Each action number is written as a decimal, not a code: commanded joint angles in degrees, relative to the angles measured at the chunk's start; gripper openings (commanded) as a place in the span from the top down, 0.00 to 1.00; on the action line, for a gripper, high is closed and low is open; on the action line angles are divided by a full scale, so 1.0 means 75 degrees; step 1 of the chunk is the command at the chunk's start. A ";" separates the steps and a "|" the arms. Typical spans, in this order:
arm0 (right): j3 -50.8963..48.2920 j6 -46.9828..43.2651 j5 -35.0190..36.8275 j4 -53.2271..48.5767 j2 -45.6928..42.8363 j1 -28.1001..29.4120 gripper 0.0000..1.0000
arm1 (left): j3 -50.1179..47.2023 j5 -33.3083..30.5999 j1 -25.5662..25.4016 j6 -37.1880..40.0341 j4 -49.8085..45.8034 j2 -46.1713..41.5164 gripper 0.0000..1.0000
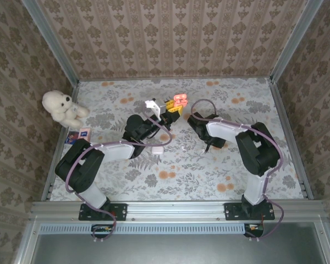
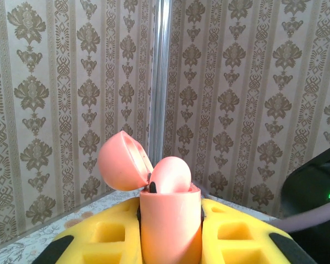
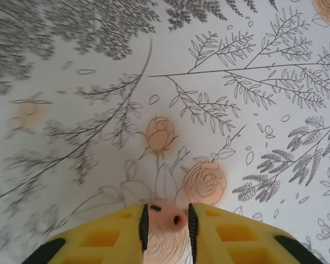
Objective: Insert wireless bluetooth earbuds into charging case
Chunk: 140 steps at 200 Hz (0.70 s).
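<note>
The left gripper (image 2: 170, 242) squeezes the open pink case (image 2: 168, 184), and near the case the right gripper (image 3: 166, 234) opens around a pink bud (image 3: 166, 215).

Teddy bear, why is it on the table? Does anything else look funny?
The white teddy bear sits in the far left corner of the table; a toy looks out of place here. The pink case just has its lid flipped open, held upright by the left gripper. Nothing looks spilled or broken.
</note>
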 commanded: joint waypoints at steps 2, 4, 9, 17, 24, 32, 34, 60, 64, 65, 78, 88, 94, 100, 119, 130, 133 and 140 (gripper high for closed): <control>-0.0326 0.0132 -0.0290 0.0260 -0.1033 0.0050 0.65 | -0.0119 0.0077 0.0078 -0.0121 0.0392 -0.0283 1.00; -0.0354 0.0117 -0.0308 0.0283 -0.1080 0.0042 0.64 | -0.0120 0.0077 0.0083 -0.0121 0.0397 -0.0285 1.00; -0.0414 0.0084 -0.0340 0.0332 -0.1239 0.0041 0.64 | -0.0144 0.0077 0.0084 -0.0132 0.0402 -0.0301 1.00; -0.0508 -0.0012 -0.0379 0.0423 -0.1425 0.0044 0.60 | -0.0166 0.0083 0.0074 -0.0133 0.0409 -0.0327 1.00; -0.0617 -0.0181 -0.0454 0.0575 -0.1575 0.0029 0.57 | -0.0189 0.0077 0.0079 -0.0132 0.0403 -0.0350 1.00; -0.0719 -0.0374 -0.0560 0.0702 -0.1685 -0.0011 0.56 | -0.0218 0.0077 0.0084 -0.0131 0.0416 -0.0373 1.00; -0.0746 -0.0420 -0.0587 0.0739 -0.1694 -0.0023 0.54 | -0.0221 0.0071 0.0075 -0.0132 0.0415 -0.0387 1.00; -0.1208 -0.1041 -0.1241 0.1348 -0.1803 -0.0294 0.52 | -0.0323 0.0089 0.0094 -0.0144 0.0404 -0.0518 1.00; -0.1271 -0.1058 -0.1351 0.1413 -0.1797 -0.0344 0.52 | -0.0337 0.0098 0.0094 -0.0135 0.0405 -0.0532 1.00; -0.1282 -0.1055 -0.1371 0.1428 -0.1794 -0.0357 0.52 | -0.0340 0.0099 0.0095 -0.0134 0.0404 -0.0540 1.00; -0.1504 -0.0995 -0.1638 0.1590 -0.1785 -0.0472 0.52 | -0.0367 0.0112 0.0094 -0.0168 0.0408 -0.0561 1.00; -0.1652 -0.0948 -0.1780 0.1736 -0.1768 -0.0530 0.52 | -0.0386 0.0141 0.0096 -0.0171 0.0403 -0.0562 1.00; -0.1737 -0.0924 -0.1840 0.1823 -0.1750 -0.0552 0.52 | -0.0390 0.0147 0.0092 -0.0168 0.0400 -0.0561 1.00; -0.1804 -0.0923 -0.1918 0.1866 -0.1735 -0.0589 0.52 | -0.0399 0.0148 0.0096 -0.0168 0.0397 -0.0582 1.00; -0.1943 -0.1010 -0.2098 0.2177 -0.1595 -0.0697 0.52 | -0.0427 0.0159 0.0108 -0.0165 0.0392 -0.0570 1.00; -0.1990 -0.1123 -0.2170 0.2280 -0.1504 -0.0772 0.52 | -0.0427 0.0162 0.0106 -0.0174 0.0392 -0.0562 1.00; -0.2005 -0.1170 -0.2197 0.2314 -0.1478 -0.0794 0.52 | -0.0425 0.0180 0.0100 -0.0176 0.0392 -0.0569 1.00; -0.2043 -0.1269 -0.2266 0.2407 -0.1431 -0.0835 0.52 | -0.0426 0.0183 0.0104 -0.0174 0.0387 -0.0557 1.00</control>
